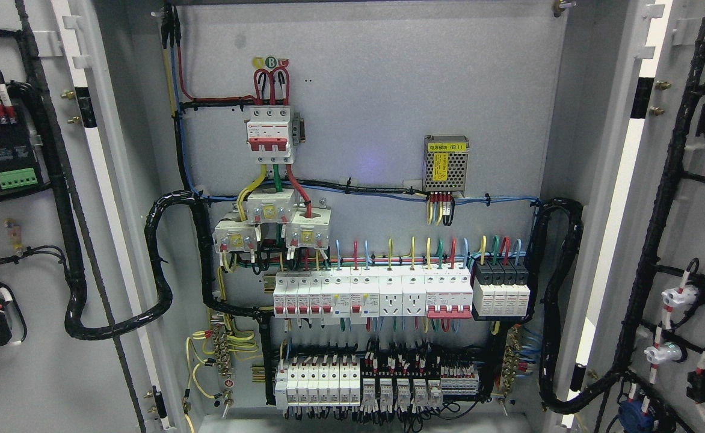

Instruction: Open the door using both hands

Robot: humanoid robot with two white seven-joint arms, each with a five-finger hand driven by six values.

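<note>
An electrical cabinet fills the head view with both doors swung wide. The left door [33, 240] shows its inner face with black cable looms and a green terminal block. The right door [683, 240] likewise faces me from the inside, carrying wired indicator lamps and switches. Between them the grey back panel [364, 90] is fully exposed, with a red three-pole breaker [270, 133] near the top and rows of white breakers [370, 293] lower down. Neither of my hands or arms appears anywhere in the picture.
A small perforated power supply [446, 163] with a yellow label sits at the panel's right. Thick black cable bundles [560, 300] loop from the panel to each door. Terminal blocks [382, 385] line the bottom of the cabinet.
</note>
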